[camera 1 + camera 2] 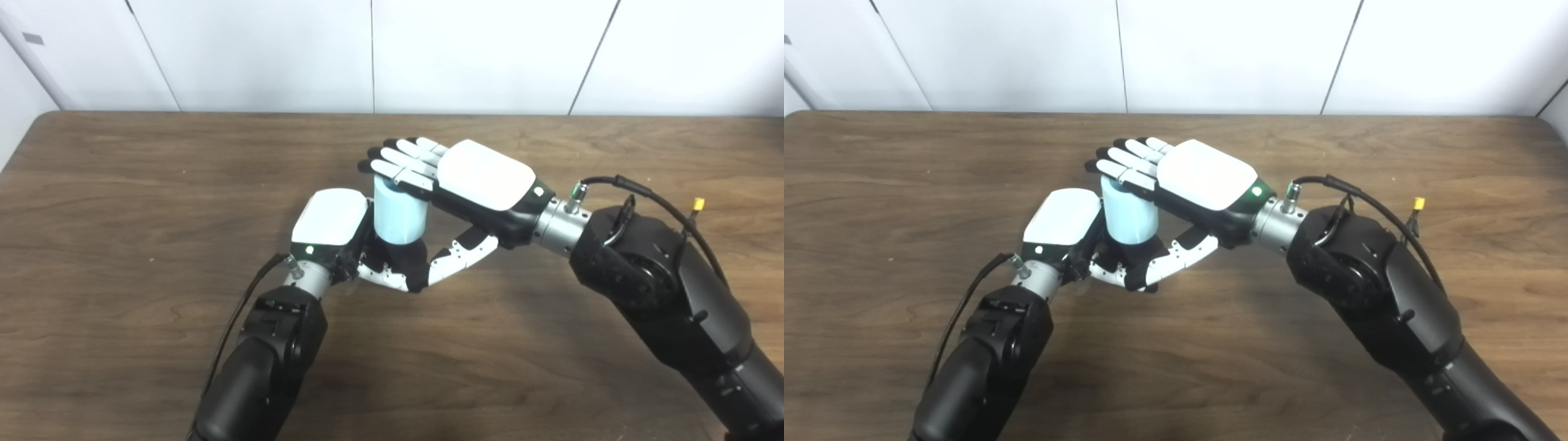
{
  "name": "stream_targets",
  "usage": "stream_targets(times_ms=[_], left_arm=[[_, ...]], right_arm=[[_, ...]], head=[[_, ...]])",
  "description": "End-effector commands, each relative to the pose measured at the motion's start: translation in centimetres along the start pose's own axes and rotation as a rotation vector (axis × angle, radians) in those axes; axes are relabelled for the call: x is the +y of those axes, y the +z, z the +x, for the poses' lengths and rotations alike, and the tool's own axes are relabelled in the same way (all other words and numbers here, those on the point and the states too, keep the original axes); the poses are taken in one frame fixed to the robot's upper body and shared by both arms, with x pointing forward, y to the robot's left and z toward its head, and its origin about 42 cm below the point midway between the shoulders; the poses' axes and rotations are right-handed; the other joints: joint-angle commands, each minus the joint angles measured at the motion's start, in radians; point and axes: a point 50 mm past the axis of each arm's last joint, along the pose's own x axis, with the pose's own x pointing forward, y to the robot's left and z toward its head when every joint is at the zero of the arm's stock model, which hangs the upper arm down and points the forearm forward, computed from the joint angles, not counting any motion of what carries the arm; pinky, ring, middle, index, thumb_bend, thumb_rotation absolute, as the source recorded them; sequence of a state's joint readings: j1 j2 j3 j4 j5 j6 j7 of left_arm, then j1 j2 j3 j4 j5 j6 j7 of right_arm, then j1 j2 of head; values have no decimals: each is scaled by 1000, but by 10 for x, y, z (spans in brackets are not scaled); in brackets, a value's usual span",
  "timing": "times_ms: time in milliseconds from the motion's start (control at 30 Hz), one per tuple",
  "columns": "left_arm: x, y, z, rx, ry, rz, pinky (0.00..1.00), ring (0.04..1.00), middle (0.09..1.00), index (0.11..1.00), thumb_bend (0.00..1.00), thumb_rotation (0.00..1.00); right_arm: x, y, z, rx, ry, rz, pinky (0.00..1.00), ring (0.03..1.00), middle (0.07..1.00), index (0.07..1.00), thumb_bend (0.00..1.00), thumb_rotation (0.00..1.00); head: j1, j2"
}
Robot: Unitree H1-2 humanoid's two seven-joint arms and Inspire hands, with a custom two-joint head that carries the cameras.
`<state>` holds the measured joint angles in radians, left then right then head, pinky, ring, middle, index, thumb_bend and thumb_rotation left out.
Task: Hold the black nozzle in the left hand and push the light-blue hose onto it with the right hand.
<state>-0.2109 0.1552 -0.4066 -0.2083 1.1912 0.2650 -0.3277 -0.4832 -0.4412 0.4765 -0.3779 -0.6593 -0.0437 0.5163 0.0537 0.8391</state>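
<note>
Even, bright overhead light; soft shadows under arms toward 6 o'clock on table (122, 214); slight overall blur.

No text, label, brand, number or sign can be read in either view. The white back covers of the left hand (329, 215) and right hand (484, 174) are blank, and the light-blue hose (399, 211) between them carries no print.
</note>
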Motion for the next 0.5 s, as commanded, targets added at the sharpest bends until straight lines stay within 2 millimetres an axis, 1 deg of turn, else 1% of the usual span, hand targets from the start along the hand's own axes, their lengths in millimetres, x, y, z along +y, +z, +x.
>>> stream_targets(times_ms=[0,167,467], left_arm=[[7,10,2,-35,26,-5,360,462,427,491,523,0],[7,10,2,-33,26,-4,379,479,457,490,524,0],[7,10,2,-38,23,-7,375,474,437,493,524,0]], right_arm=[[54,-11,-14,81,349,72,1000,979,986,975,790,1000],[54,-13,-16,94,371,73,987,959,962,951,789,1000],[54,-15,-19,124,413,85,1000,963,962,946,804,1000]], head=[[1,1],[1,1],[-4,4]])
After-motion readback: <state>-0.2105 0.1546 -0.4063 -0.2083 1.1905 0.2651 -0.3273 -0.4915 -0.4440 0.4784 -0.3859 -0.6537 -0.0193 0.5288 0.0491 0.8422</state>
